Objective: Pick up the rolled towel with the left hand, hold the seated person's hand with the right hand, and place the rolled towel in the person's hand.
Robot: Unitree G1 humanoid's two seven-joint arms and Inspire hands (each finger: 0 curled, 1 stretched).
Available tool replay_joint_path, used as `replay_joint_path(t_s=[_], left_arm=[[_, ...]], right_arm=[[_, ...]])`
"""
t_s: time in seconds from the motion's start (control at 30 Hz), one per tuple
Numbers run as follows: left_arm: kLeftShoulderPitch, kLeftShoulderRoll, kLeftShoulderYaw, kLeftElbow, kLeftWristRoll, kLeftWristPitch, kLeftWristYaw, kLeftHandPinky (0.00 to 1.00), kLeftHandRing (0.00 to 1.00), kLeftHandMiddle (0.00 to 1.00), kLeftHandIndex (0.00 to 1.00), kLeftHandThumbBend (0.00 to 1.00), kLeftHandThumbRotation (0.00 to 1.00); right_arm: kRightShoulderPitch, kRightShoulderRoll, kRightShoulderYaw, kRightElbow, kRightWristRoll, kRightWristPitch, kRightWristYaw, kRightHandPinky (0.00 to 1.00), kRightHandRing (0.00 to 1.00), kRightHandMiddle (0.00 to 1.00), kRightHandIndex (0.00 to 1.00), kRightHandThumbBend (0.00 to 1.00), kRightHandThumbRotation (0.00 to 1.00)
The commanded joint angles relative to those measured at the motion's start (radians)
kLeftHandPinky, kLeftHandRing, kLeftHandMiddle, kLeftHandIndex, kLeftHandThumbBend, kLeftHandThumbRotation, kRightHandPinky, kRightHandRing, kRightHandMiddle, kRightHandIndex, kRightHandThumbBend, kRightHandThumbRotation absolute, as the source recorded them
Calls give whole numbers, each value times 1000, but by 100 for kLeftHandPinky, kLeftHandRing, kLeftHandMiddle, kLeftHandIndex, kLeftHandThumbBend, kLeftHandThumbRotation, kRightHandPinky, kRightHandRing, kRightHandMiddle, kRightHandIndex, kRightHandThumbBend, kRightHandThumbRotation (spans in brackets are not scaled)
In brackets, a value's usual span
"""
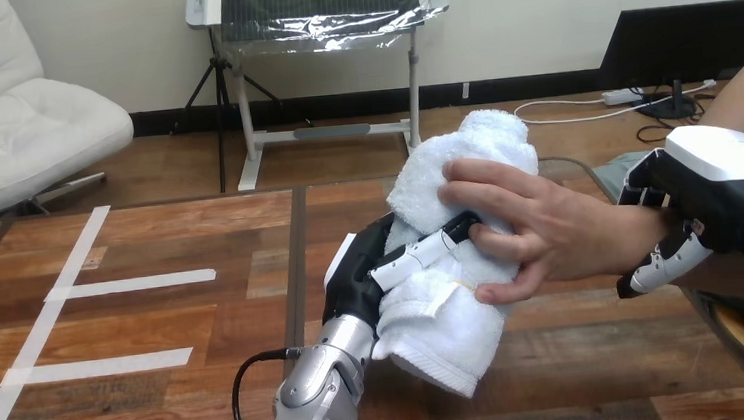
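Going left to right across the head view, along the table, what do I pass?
Tape strips → left hand → towel → person's hand → right hand.

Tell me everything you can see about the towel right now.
The towel is white and looks like thick terry cloth, rolled into a fat bundle with a folded edge showing near its lower end. It stands tilted over the table, upper end leaning up and right, lower end pointing down. The left hand grips its middle from the left, thumb laid across the front. The person's hand wraps it from the right, fingers on its upper half.
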Motion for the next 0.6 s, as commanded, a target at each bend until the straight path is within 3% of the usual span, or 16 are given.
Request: replay_joint_path(t_s=[0.0,0.3,0.57], left_arm=[[-166,-152,-25,-13,4,-21,-30,20,28,36,46,69,7],[-147,-130,-30,-35,1,-22,-73,20,29,37,46,69,7],[-108,-102,-50,-89,18,-16,-92,21,29,37,46,70,7]], right_arm=[[-54,2,-47,-74,18,-19,-23,41,46,52,52,78,0],[-42,-1,-44,-98,10,-17,-28,40,45,54,58,80,0],[-18,-3,-46,-140,-8,-16,-37,44,52,62,64,82,0]])
